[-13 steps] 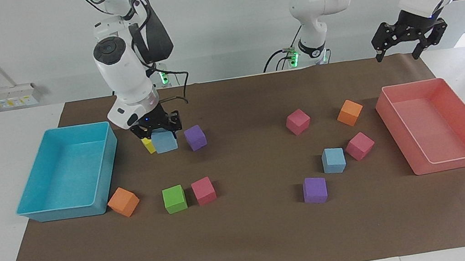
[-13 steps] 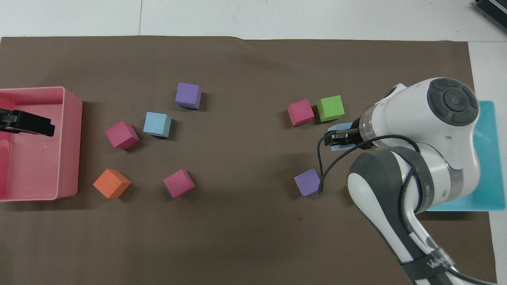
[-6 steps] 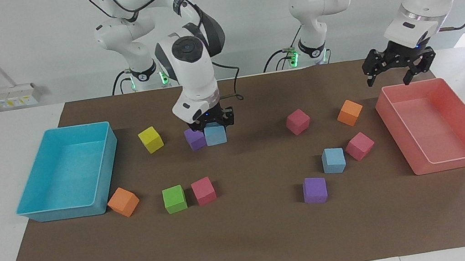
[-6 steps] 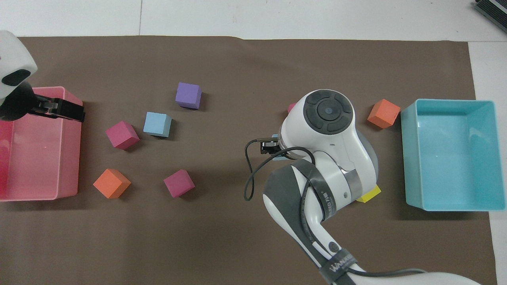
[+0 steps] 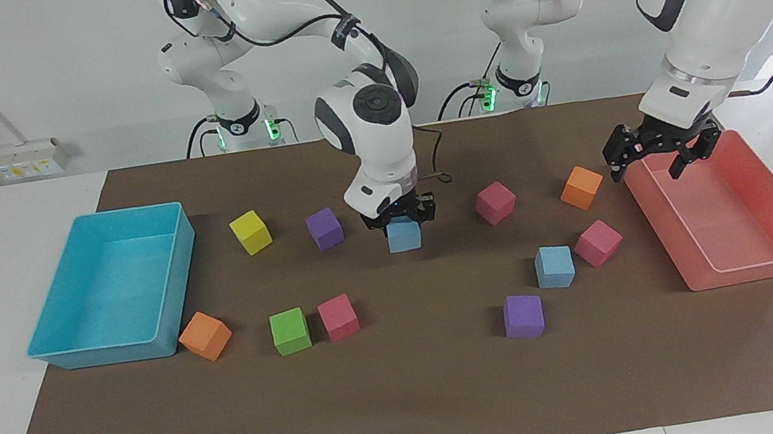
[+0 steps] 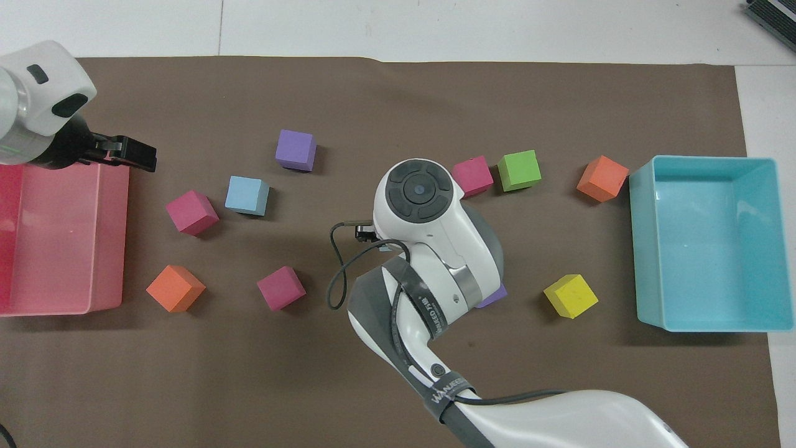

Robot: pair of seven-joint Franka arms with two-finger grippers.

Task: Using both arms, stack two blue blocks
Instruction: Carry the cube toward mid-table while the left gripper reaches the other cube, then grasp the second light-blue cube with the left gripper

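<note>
Carrying one blue block [image 5: 404, 234] clamped in the right tool [image 5: 401, 219], I brought it down toward mid-table; the left tool [image 5: 657, 150] moved wide open over the pink tray's rim [image 5: 761, 264].

Counted on the mat: two blue blocks [image 5: 554, 266], three pink cubes [image 5: 338, 318], two purple, two orange, one green, one yellow, and two trays [image 5: 69, 348].

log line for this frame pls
right gripper: shut on blue block, mid-table | left gripper: open, over pink tray rim | second blue block: on table
</note>
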